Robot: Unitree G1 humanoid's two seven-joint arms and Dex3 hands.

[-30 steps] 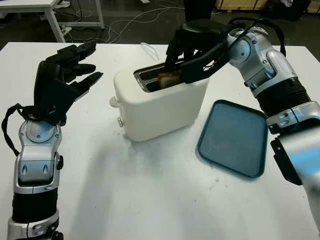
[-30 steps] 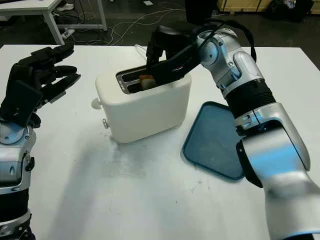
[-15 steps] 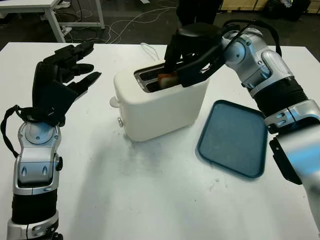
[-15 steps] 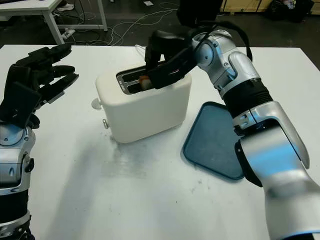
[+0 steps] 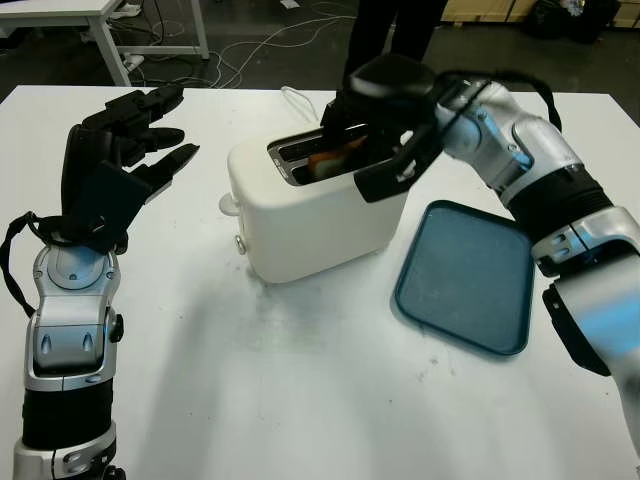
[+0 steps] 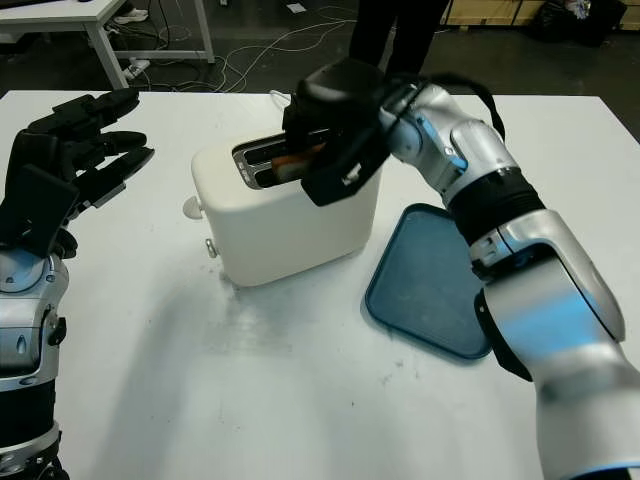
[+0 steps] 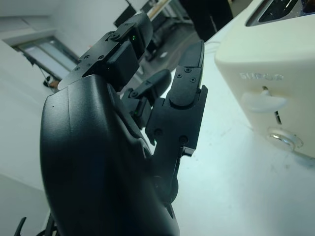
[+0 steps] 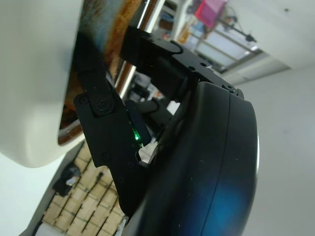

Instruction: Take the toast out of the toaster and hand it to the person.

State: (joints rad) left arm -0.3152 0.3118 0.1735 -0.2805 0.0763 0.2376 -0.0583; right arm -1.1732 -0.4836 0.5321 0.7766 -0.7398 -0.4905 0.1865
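Reaching Into the Slot: Right Hand on the Toast

Nearest the robot, the white table (image 5: pixel 300 400) lies bare in front, with the teal tray (image 5: pixel 470 275) toward the right side. The left hand (image 5: pixel 115 165) is raised over the table's left side, released and holding nothing; its wrist view adds the end face of the toaster (image 5: pixel 315 215), with its lever knob (image 7: pixel 258 102) and a round dial (image 7: pixel 280 137) below it.

Farther back, the cream toaster sits mid-table with its slots upward. The right hand (image 5: pixel 375 120) hangs over the toaster's right end, fingers dipped into the nearer slot. From the head views the toast (image 5: pixel 335 158) shows as an orange-brown edge poking from that slot under the hand. The right wrist view brings it closer: black fingers (image 8: pixel 98 113) pressed against the browned slice at the slot's mouth, grasping it while it sits in the toaster.

Beyond the table's far edge stand a person's dark legs (image 5: pixel 385 35).
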